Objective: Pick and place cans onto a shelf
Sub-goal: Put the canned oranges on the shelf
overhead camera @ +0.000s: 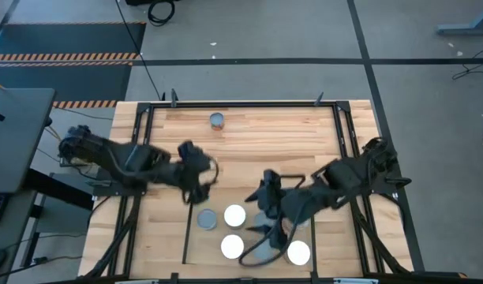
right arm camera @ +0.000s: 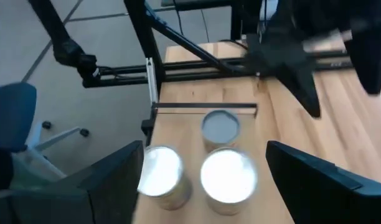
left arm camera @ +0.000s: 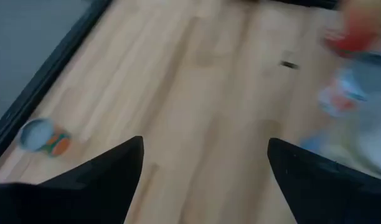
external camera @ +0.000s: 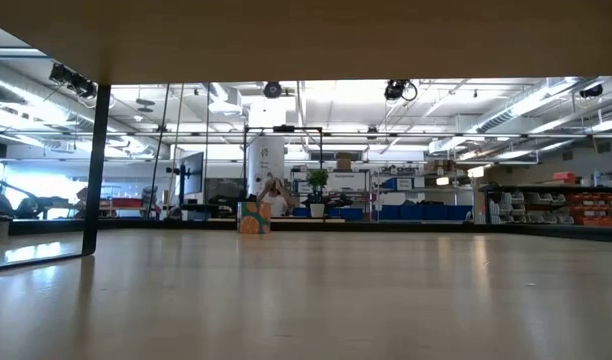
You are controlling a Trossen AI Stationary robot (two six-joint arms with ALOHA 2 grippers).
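no writing can be read on any can; the orange can (overhead camera: 217,120) stands alone near the table's far edge, well apart from both claws. the left claw (overhead camera: 196,192) is spread and empty high above the table, near a grey can (overhead camera: 207,218); the right claw (overhead camera: 265,207) is spread above the white cans (overhead camera: 234,214) on the shelf.

Both arms were dark, nearly black, built of chunky jointed segments with thin black cables looping alongside them. The left end effector (left arm camera: 203,180) and right end effector (right arm camera: 203,180) each had two matte black, wedge-shaped fingers.
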